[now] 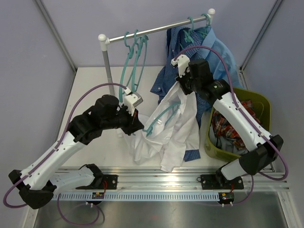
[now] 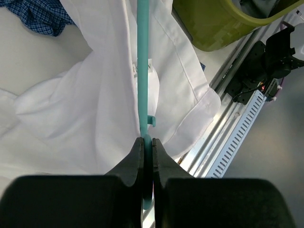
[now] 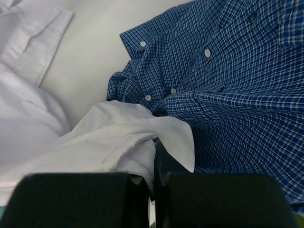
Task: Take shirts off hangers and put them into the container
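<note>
Left claw pinches teal hanger — right claw (equally tight) pinches white shirt.

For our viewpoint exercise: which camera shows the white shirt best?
Top external: the whole white shirt shows, crumpled in front of the rail. Left wrist shows only part of the shirt, around the teal hanger; right wrist only part of it, with a fold pinched in its jaws.

A plain white collared shirt drapes from the right gripper onto the white table, a thin teal plastic hanger inside it and the left gripper at its lower left edge. Behind, a dark blue small-check shirt and a plain light blue shirt hang from the silver metal rail, apart from the empty teal hangers. A red-orange plaid shirt lies in the olive-green slotted plastic basket.
</note>
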Controlling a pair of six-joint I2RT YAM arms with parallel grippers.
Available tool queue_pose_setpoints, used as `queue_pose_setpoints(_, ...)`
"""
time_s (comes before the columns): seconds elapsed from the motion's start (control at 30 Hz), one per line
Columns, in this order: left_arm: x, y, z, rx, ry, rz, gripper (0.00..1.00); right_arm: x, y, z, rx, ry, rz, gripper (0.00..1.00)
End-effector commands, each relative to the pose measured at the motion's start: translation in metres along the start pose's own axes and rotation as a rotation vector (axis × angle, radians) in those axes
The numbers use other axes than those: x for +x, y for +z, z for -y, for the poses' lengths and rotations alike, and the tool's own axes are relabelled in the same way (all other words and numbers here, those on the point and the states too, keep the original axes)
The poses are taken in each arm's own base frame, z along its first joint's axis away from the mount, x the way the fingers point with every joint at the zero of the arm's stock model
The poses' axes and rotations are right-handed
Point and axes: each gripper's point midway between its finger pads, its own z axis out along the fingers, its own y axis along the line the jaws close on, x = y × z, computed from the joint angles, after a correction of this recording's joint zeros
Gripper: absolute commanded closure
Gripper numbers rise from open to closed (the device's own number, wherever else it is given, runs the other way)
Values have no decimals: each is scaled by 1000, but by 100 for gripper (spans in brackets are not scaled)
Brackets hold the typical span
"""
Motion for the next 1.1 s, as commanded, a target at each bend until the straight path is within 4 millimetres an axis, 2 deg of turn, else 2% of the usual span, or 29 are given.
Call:
queue_pose_setpoints(0.0,1,-19,10,34,35,32,100,-8,7,18,41,21,23,100)
queue_pose_setpoints(0.07,-9,-30,12,20,36,92,100,6,12,10,-3,5,-15,100)
queue_pose_setpoints(0.2,-23,-49,9,-27,44,200,100,26,19,23,-35,33,-69,100)
queue_pose_setpoints(0.3,-29,-58,4,-66,36,273,100,43,22,-2,-234,24,-101,100)
queue_pose_setpoints(0.33,-30,-60,3,-75,25,293,100,45,20,-19,-328,24,-99,100)
queue_pose_setpoints(0.37,-23,-53,-3,-91,10,282,100,49,22,-27,-366,38,-108,100)
queue_pose_setpoints(0.4,-26,-51,-6,-104,8,307,100,54,27,-33,-404,55,-121,100)
queue_pose_setpoints(0.43,-16,-41,-11,-111,-4,283,100,50,25,-40,-446,71,-116,99)
queue_pose_setpoints(0.5,-17,-31,-14,-113,-10,293,100,49,28,-42,-465,82,-123,93)
queue_pose_setpoints(0.53,-15,-23,-18,-119,-22,280,100,48,27,-41,-464,82,-124,77)
queue_pose_setpoints(0.57,-15,-19,-20,-125,-28,280,100,40,24,-38,-457,77,-104,73)
queue_pose_setpoints(0.6,-16,-13,-23,-128,-31,292,100,36,19,-35,-453,74,-96,68)
queue_pose_setpoints(0.63,-18,-10,-24,-131,-33,299,100,37,15,-31,-447,75,-105,53)
queue_pose_setpoints(0.7,-24,-5,-27,-138,-32,329,100,32,3,-22,-424,71,-92,38)
queue_pose_setpoints(0.77,-30,-3,-26,-127,-29,350,100,45,-6,-15,-419,58,-122,29)
queue_pose_setpoints(0.83,-37,-2,-22,-99,-14,374,100,55,-22,-16,-449,-11,-133,28)
queue_pose_setpoints(0.87,-39,-2,-20,-87,-6,378,100,63,-27,-21,-475,-46,-144,26)
queue_pose_setpoints(0.9,-38,1,-16,-60,8,366,100,62,-41,-26,-506,-97,-119,25)
queue_pose_setpoints(0.97,-37,3,-11,-31,63,352,100,73,-66,-50,-677,-267,-53,23)
queue_pose_setpoints(1.03,-31,7,-3,25,153,313,100,68,-103,-73,-811,-479,126,18)
queue_pose_setpoints(1.07,-33,6,-1,35,185,306,100,71,-111,-80,-843,-530,174,16)
